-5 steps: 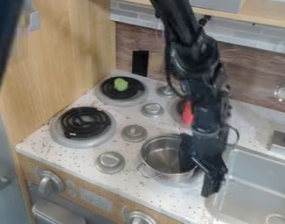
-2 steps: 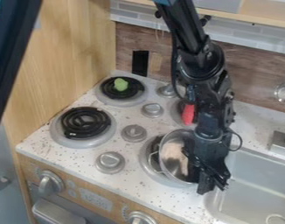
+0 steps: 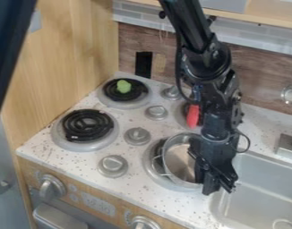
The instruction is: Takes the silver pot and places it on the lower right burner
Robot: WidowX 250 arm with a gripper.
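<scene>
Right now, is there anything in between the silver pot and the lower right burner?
Nothing visible is in the way. The silver pot is over the right part of the lower right burner, and the end effector is at the pot's right side. The pot's underside is hidden.

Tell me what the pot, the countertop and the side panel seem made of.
The pot looks like shiny metal, perhaps steel, from its silvery sheen. The countertop is white with dark speckles: stone, or laminate imitating it. The side panel shows pale wood grain, perhaps veneer.
</scene>
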